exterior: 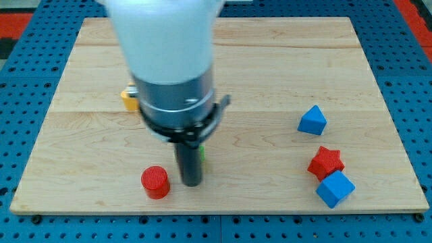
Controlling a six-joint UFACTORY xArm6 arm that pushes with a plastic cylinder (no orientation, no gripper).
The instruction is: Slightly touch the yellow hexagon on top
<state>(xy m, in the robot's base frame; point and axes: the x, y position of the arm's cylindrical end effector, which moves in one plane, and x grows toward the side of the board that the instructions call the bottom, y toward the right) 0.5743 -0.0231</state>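
Observation:
A yellow block [129,100], its shape mostly hidden behind the arm, shows as a small corner at the view's left of the arm body. My tip [192,182] stands on the board near the view's bottom, well below and to the right of the yellow block, not touching it. A red cylinder [155,181] sits just left of the tip, apart from it. A sliver of a green block [202,152] peeks out at the rod's right side, mostly hidden.
A blue triangular block [312,121] lies at the view's right. A red star [326,162] and a blue cube [335,188] sit close together at the lower right. The wooden board [283,61] rests on a blue pegboard.

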